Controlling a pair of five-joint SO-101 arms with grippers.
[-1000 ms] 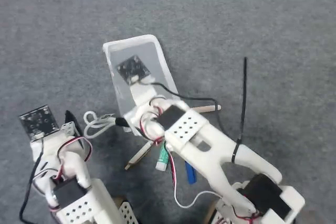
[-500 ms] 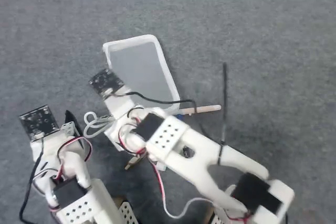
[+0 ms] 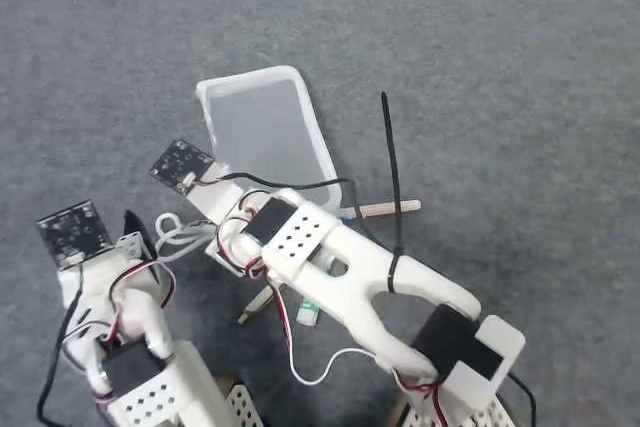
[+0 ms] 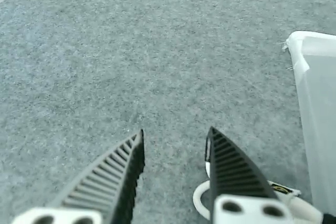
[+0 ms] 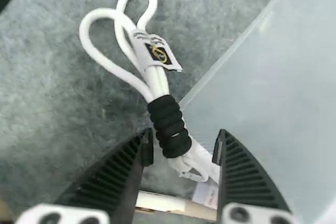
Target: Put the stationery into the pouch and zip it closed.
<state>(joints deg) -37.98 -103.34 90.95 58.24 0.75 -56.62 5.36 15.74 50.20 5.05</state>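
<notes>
The right gripper (image 5: pixel 182 142) is spread around the black wrap (image 5: pixel 168 125) of the white cord (image 5: pixel 118 22) beside the translucent pouch (image 3: pixel 265 132); the left gripper (image 4: pixel 174 148) is held spread, near left.

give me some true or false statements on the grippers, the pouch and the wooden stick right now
1. The right gripper has its jaws on either side of the black wrap on the white cord. True.
2. The left gripper is shut on the cord. False: it is open above bare carpet.
3. The wooden stick lies inside the pouch. False: it lies on the carpet beside the pouch.
4. The pouch lies flat on the carpet. True.
</notes>
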